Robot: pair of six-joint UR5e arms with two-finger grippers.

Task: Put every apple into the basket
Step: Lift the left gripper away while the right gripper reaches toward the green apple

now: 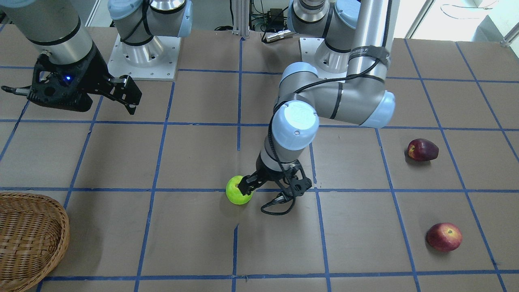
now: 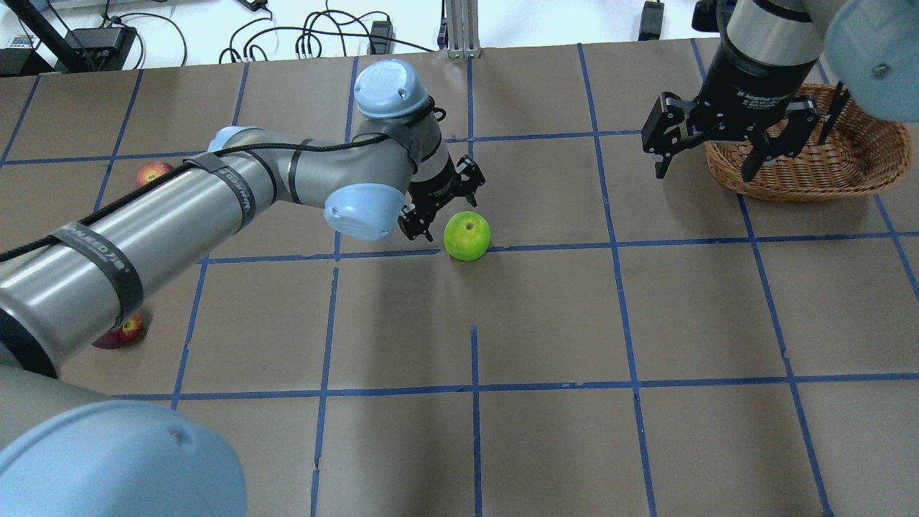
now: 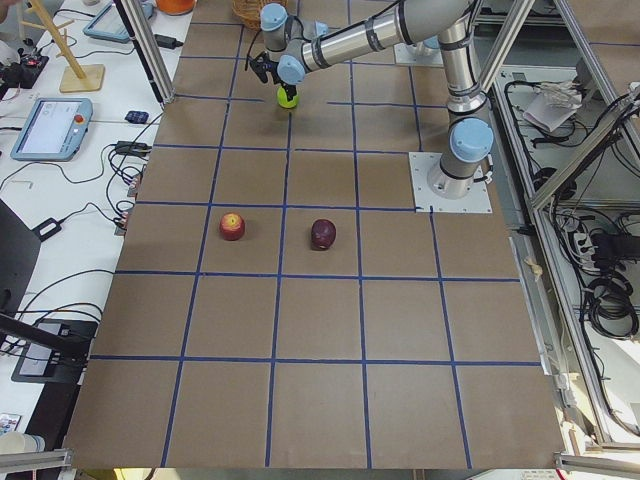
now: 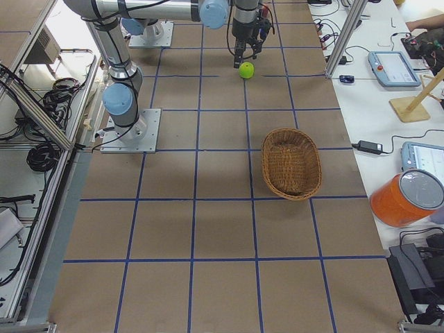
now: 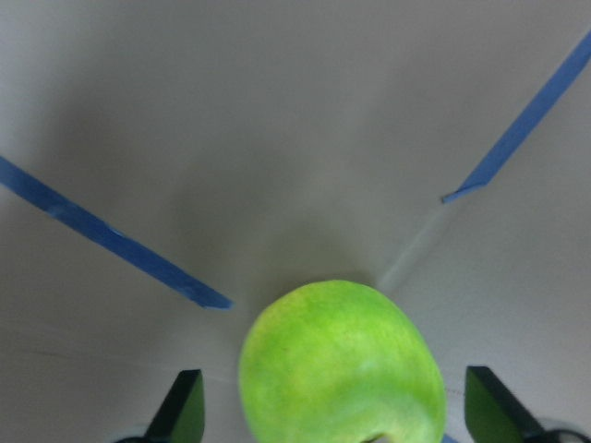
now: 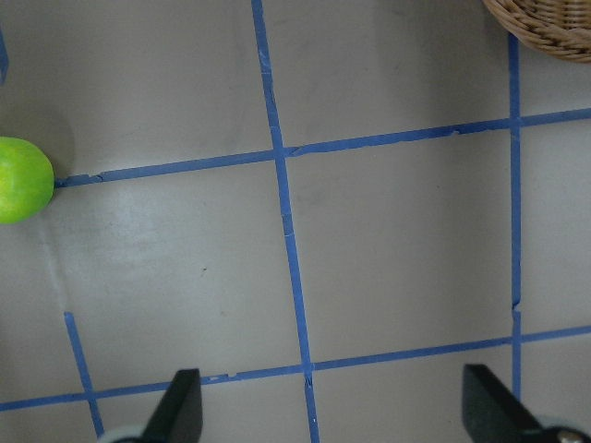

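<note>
Lime-green apple; maroon apple; red apple w/ yellow blush; tan woven basket; brown table, blue tape grid.

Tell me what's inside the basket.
In the right side view, only bare wicker shows inside the basket; nothing lies in it. Overhead, the right gripper covers part of it.

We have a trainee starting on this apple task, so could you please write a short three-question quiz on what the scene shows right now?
1. True or false: the basket already holds an apple.
2. Fill in: the right gripper hovers with its jaws ____.
3. The green apple sits: A in the basket; B below the left gripper's fingers; C under the right gripper.
Key: 1 false; 2 open; 3 B.
</note>
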